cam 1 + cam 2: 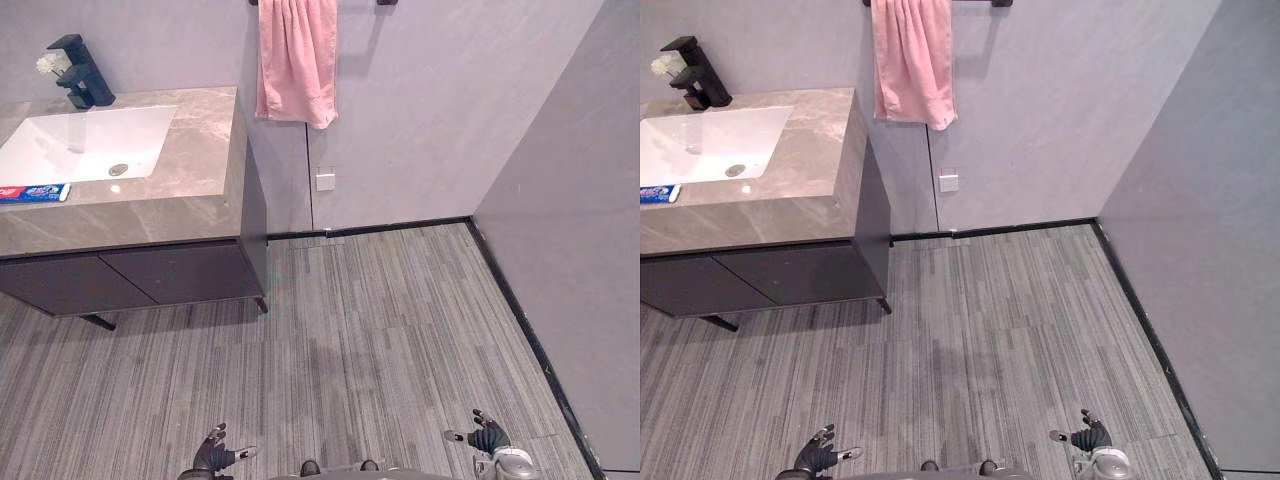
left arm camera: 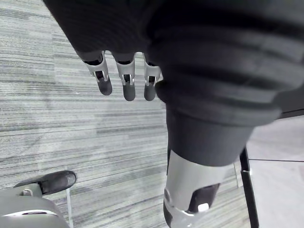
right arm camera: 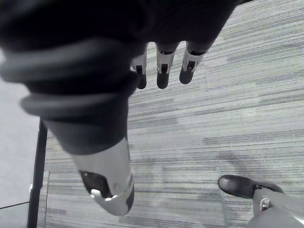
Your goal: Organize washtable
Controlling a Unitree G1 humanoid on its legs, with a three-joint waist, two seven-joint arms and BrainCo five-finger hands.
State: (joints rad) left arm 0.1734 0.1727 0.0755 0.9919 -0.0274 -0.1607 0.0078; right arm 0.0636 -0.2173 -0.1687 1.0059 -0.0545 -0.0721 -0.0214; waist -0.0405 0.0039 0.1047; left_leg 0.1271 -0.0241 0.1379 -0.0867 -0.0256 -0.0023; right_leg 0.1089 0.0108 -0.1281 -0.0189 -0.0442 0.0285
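You are looking down at a stone-patterned counter (image 1: 190, 190) set against the grey wall. A white basin (image 1: 85, 145) is sunk into its top and a black tap (image 1: 82, 72) stands at the basin's back edge. A blue and red toothpaste box (image 1: 32, 192) lies flat on the counter, just in front of the basin's front rim. Something small and white (image 1: 48, 64) sits beside the tap, too small to identify. Under the counter top are dark cabinet doors (image 1: 130, 275). On the wall just past the counter's free end a pink towel (image 1: 297, 60) hangs from a dark rail (image 1: 980, 3), with a small white wall plate (image 1: 325, 180) lower down. From the counter's front edge and free end, the grey striped floor (image 1: 400, 320) runs open to a black skirting board (image 1: 400, 226) and a side wall well away from the counter. Your left hand (image 1: 218, 452) and right hand (image 1: 485, 436) hang low over that floor, well apart from the counter. The left fingers (image 2: 124, 83) are straight and relaxed with nothing in them, and the right fingers (image 3: 162, 71) are the same
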